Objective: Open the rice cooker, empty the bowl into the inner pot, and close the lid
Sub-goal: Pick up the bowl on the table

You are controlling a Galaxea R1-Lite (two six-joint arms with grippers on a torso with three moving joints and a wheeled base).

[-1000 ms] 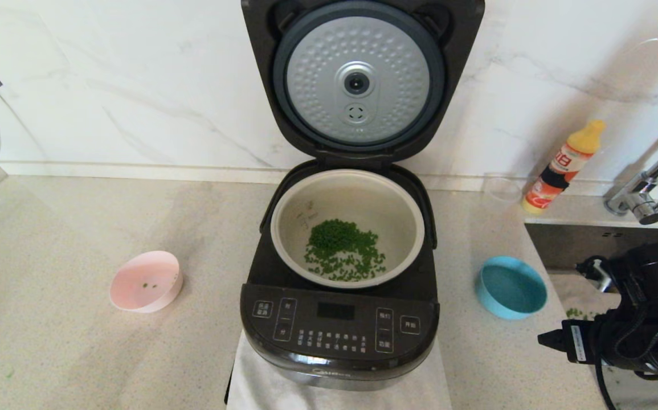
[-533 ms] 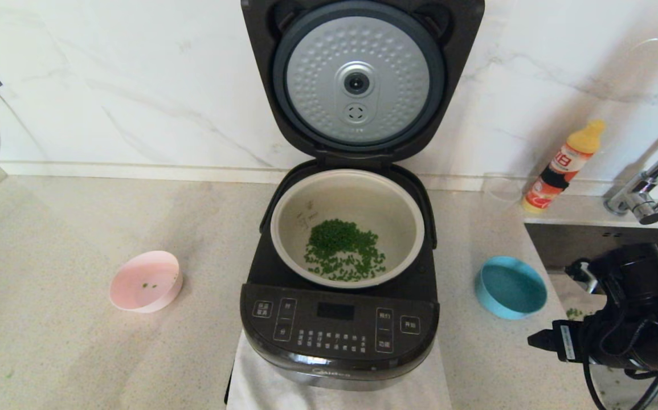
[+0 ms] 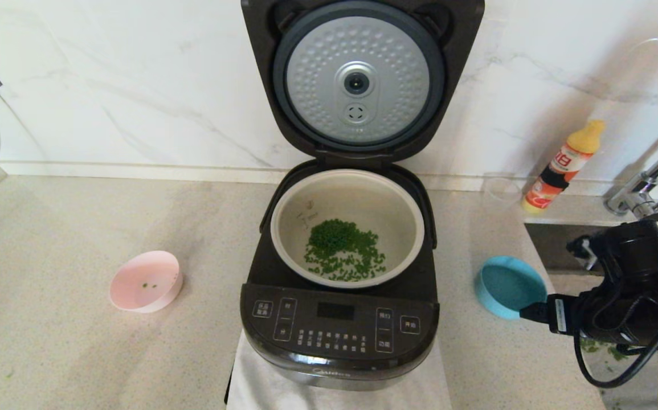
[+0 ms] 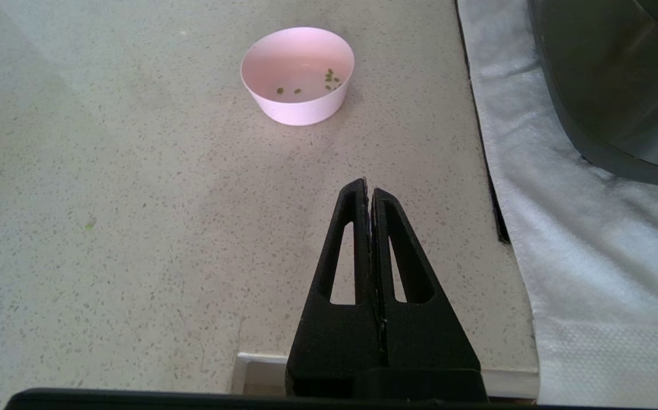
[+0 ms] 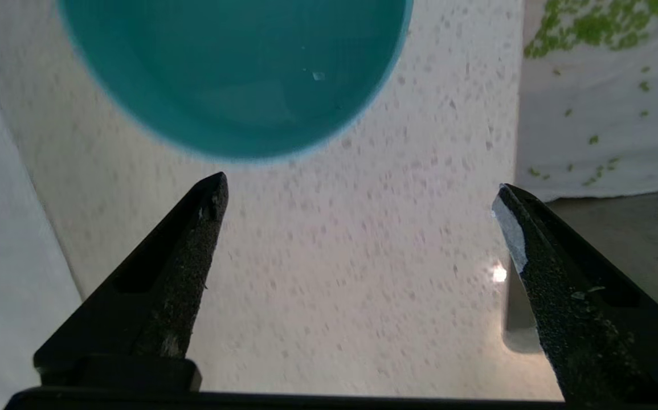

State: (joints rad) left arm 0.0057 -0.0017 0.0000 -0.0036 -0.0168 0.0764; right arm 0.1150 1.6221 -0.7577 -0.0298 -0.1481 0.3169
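Right gripper has shifted nearer the blue bowl, fingers apart; left gripper fingers closed.

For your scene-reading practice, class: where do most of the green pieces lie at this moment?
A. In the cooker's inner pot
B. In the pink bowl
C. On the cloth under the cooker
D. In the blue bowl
A: the green pieces are heaped on the bottom of the inner pot, while the pink bowl holds only a few and the blue bowl none.
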